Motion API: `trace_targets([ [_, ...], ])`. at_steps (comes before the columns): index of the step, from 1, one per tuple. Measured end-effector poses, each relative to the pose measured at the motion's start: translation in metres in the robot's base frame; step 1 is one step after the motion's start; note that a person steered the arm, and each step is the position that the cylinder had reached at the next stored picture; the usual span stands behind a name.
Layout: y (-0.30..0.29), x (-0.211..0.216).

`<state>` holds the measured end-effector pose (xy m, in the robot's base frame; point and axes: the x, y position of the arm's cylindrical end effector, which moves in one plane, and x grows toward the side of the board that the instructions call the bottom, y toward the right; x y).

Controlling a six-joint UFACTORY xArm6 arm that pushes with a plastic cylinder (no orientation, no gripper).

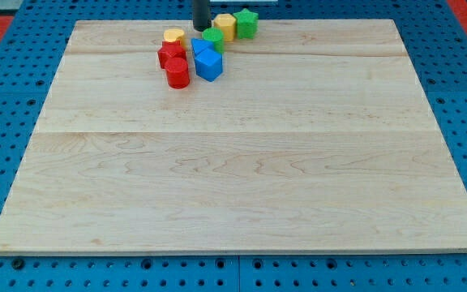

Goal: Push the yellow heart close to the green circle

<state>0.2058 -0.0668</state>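
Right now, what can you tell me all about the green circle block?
The green circle is a small, bright green round block, solid-looking, lying flat near the board's top edge. My tip comes down just to its left, very close. A yellow block sits against its upper right, and a blue block is just below it.

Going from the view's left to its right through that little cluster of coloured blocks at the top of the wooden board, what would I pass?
Red blocks → yellow block → dark rod's tip → blue blocks → green circle → second yellow block → green block.
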Motion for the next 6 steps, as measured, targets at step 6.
trace_targets([
  [6,-0.128,0.038],
])
